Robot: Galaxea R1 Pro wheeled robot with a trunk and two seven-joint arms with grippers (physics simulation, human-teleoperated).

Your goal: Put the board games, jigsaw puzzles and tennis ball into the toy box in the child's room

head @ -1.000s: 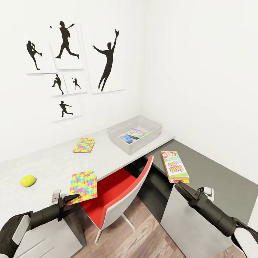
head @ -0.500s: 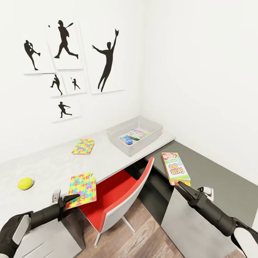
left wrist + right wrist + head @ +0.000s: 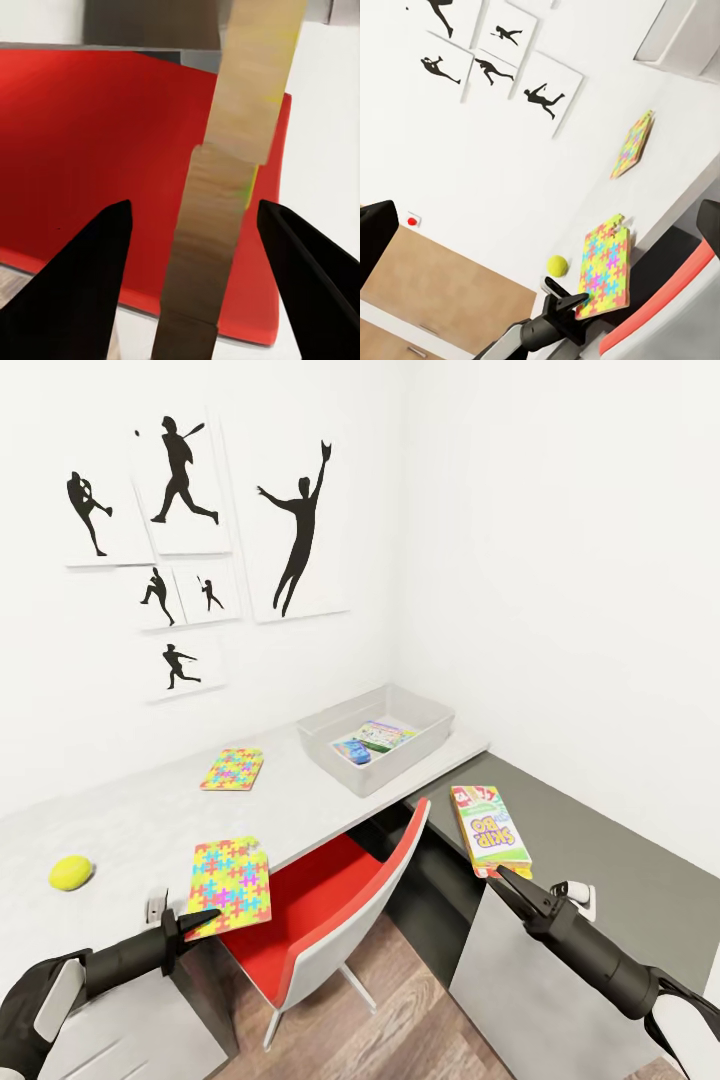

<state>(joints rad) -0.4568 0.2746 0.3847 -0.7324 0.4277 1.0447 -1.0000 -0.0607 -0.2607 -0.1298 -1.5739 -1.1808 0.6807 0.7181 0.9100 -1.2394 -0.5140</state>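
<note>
My left gripper (image 3: pixel 205 920) is open at the near corner of a jigsaw puzzle (image 3: pixel 229 884) that overhangs the table's (image 3: pixel 120 820) front edge. In the left wrist view the puzzle's brown edge (image 3: pixel 217 202) stands between the fingers. My right gripper (image 3: pixel 503 877) is open and empty; the SKIP-BO board game (image 3: pixel 488 828) lies on the dark grey surface right of the chair. The toy box (image 3: pixel 400 765) at the table's far end holds the Monopoly box (image 3: pixel 385 733) and the small blue box (image 3: pixel 353 750). A second puzzle (image 3: pixel 233 768) and the tennis ball (image 3: pixel 71 872) lie on the table.
A red-seated chair (image 3: pixel 320 915) stands tucked under the table between my arms. A dark grey lower surface (image 3: pixel 610 850) runs along the right wall below the SKIP-BO box. Baseball silhouette pictures (image 3: pixel 300 530) hang on the wall behind the table.
The view shifted slightly. My left gripper's fingers have come closer together at the near puzzle's corner, and the puzzle's far edge has risen a little. The right gripper and box are almost still.
</note>
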